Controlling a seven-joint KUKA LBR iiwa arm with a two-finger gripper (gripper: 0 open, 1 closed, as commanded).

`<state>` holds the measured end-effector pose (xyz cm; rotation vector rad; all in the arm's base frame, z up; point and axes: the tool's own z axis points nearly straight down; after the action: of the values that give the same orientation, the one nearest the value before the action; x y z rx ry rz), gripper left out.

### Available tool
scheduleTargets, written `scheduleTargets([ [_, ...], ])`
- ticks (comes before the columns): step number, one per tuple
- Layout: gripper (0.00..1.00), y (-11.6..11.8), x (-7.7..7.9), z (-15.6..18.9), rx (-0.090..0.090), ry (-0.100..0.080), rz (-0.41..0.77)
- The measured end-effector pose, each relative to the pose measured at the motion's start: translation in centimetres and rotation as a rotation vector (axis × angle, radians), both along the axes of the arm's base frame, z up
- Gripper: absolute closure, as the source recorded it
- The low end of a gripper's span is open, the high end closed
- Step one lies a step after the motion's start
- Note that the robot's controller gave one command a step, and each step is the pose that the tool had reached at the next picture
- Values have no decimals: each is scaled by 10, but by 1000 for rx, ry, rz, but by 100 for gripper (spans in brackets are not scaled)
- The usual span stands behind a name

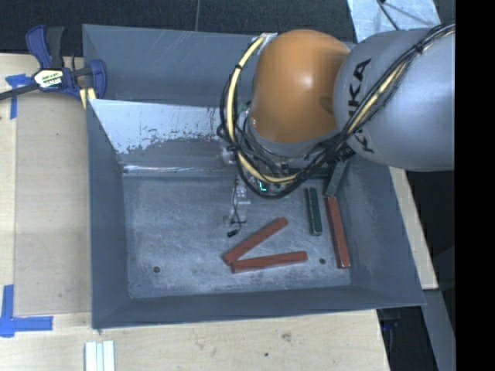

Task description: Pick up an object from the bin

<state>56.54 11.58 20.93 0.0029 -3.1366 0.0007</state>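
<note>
Red-brown sticks (257, 239) touching, beside tool (237, 215) | green stick (314, 211), red bar (337, 234) right

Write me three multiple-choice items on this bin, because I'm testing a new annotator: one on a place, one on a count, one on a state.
1. Where does the dark green bar lie?
A. against the left wall
B. on the right of the floor, beside the long red-brown bar
C. outside the bin

2. How many red-brown bars are in the bin?
A. one
B. five
C. three

3. How does the long red-brown bar lie?
A. flat, running along the right wall
B. standing on end
C. crosswise on top of the green one

Answers:
1 B: it lies just left of the bar nearest the right wall.
2 C: the long one by the wall, plus a slanted bar and a level bar mid-floor.
3 A: its whole length rests on the floor, parallel to that wall.
</note>
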Motion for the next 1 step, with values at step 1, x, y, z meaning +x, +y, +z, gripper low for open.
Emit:
scheduleTargets([
  [1, 0, -14, 21, 38, 1, -12, -55],
])
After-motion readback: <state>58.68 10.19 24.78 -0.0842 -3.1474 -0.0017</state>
